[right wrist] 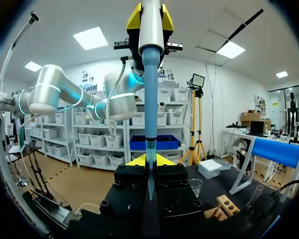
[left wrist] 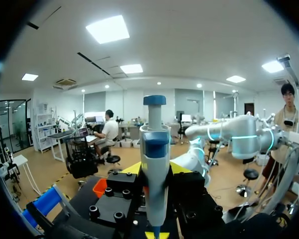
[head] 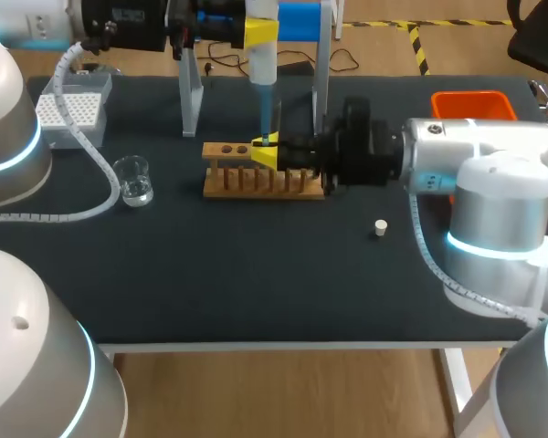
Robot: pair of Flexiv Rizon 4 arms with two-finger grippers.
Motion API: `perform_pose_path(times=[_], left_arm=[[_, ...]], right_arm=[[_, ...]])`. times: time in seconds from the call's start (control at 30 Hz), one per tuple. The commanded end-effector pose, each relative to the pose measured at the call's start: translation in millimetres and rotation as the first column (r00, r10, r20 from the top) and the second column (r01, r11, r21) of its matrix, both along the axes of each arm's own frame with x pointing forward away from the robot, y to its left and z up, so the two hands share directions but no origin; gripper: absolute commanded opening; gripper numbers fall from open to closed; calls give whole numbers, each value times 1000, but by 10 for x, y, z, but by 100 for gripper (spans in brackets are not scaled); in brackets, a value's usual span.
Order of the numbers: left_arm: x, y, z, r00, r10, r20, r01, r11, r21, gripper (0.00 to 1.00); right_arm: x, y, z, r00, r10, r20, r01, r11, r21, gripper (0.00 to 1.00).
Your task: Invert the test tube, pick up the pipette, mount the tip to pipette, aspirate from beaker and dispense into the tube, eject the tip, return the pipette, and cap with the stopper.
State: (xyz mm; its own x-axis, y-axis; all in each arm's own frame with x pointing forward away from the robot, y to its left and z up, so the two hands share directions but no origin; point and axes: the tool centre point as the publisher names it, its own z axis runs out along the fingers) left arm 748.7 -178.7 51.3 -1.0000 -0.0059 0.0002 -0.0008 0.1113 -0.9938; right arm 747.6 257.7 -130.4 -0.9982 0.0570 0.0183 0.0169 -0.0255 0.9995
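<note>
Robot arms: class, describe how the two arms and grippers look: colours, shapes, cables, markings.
The left arm and right arm have rounded white-grey shells with glowing cyan rings at the joints. A white ribbed hose runs along each. Their wrists are black, bolted blocks. The left gripper and right gripper each end in two bright yellow tips.

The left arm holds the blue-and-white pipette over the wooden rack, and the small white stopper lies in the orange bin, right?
No: the small white stopper lies on the black table, outside the orange bin, as the head view shows. The left gripper does hold the blue-and-white pipette over the wooden rack.
</note>
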Motion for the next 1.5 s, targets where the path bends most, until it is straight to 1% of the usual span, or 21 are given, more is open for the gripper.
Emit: perform_pose_path(times=[0.03, 0.07, 0.1, 0.13, 0.17, 0.37, 0.57, 0.9, 1.0, 1.5], left_arm=[[4, 8, -128, 1000, -3, -1, 3, 1000, 3, 0], [4, 8, -128, 1000, -3, -1, 3, 1000, 3, 0], [4, 8, -128, 1000, -3, -1, 3, 1000, 3, 0], [4, 8, -128, 1000, -3, -1, 3, 1000, 3, 0], [4, 8, -128, 1000, -3, -1, 3, 1000, 3, 0], [4, 8, -128, 1000, -3, -1, 3, 1000, 3, 0], [4, 8, -128, 1000, -3, -1, 3, 1000, 3, 0], [4, 8, -128, 1000, -3, -1, 3, 1000, 3, 0], [4, 8, -128, 1000, -3, -1, 3, 1000, 3, 0], [4, 8, -128, 1000, -3, -1, 3, 1000, 3, 0]], right_arm=[[-21, -12, 148, 1000, -4, 0, 4, 1000, 6, 0], [-21, -12, 148, 1000, -5, 0, 5, 1000, 6, 27], [-22, -12, 149, 1000, -5, -2, 5, 1000, 6, 48], [-26, -14, 149, 1000, -5, -2, 5, 1000, 6, 85], [-30, -15, 147, 1000, -5, -4, 5, 1000, 6, 100], [-57, -30, 101, 1000, -5, -13, 5, 1000, -8, 100], [-87, -117, -4, 1000, -13, -25, 12, 999, -35, 100], [-221, -393, -239, 999, 6, -35, -8, 998, -58, 100], [-261, -499, -298, 999, -8, -45, 4, 997, -77, 100], [-261, -499, -298, 999, -8, -45, 4, 997, -77, 100]])
